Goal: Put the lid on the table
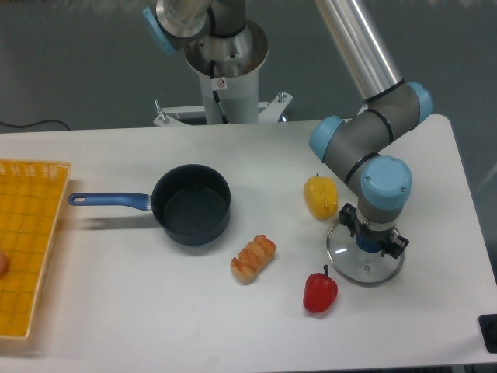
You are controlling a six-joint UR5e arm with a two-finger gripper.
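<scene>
Glass is what the risk turns on: the lid [365, 259] is seen low over, or already flat on, the tabletop [155, 311] at its right side, with its blue knob partly hidden under the tool [372, 240]. Whether the rim is fully seated cannot be told from this view. The tool is opening around the knob, and the fingers can be seen on either side of it.

Several faults can be expected from here. If the knob is released while the rim is not down, the lid may be dropped, tipped onto its edge, or chipped. If the arm is lifted before the fingers are fully parted, the lid may be dragged up or slid sideways. Little room is left around it: the yellow pepper [321, 196] sits just beside its upper left edge and the red pepper [319, 291] near its lower left, so either may be knocked by a sliding lid. The pan [191, 203] is well apart.
</scene>
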